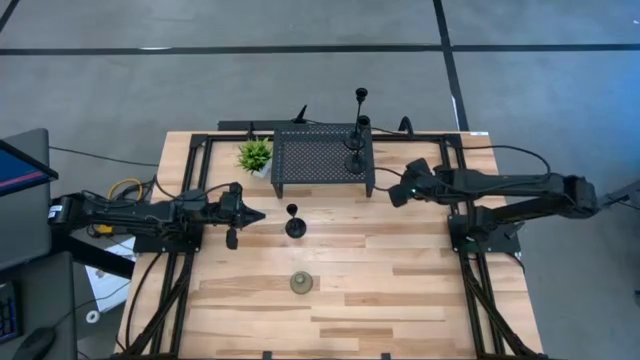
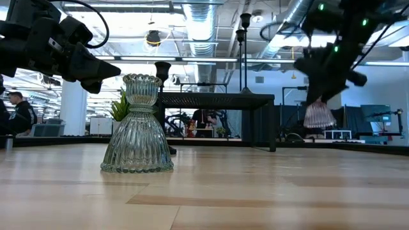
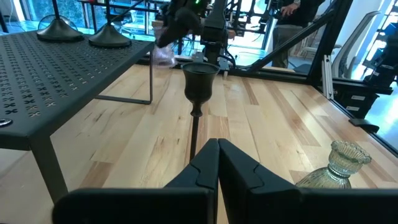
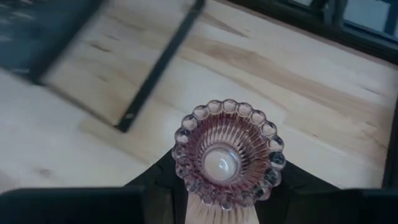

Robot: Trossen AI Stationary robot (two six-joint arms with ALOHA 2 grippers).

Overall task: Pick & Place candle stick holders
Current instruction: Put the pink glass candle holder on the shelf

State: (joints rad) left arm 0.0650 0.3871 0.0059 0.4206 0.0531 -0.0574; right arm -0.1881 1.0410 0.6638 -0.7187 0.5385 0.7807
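My right gripper (image 1: 397,193) is shut on the pinkish glass holder (image 4: 229,155), just right of the black perforated stand (image 1: 320,160). Two tall black holders (image 1: 357,140) stand by their round bases on the stand's right end. A third black holder (image 1: 294,222) stands on the table in front of the stand and also shows in the left wrist view (image 3: 200,81). My left gripper (image 1: 258,216) is shut and empty, a little to the left of it. The squat ribbed greenish glass holder (image 1: 300,283) stands nearer the front edge. My right gripper pinches the pinkish glass holder between its two fingers (image 4: 155,180), which stand on either side just below its beaded round rim (image 4: 186,134). The fingers slant down from the table's right. The holder (image 2: 317,115) hangs below the gripper, clear of the table.
A small green potted plant (image 1: 255,155) stands at the stand's left end. Black frame rails (image 1: 455,190) run along both sides of the table. People and equipment show in the room behind (image 2: 16,112). Bare wood (image 1: 400,290) lies at the front right.
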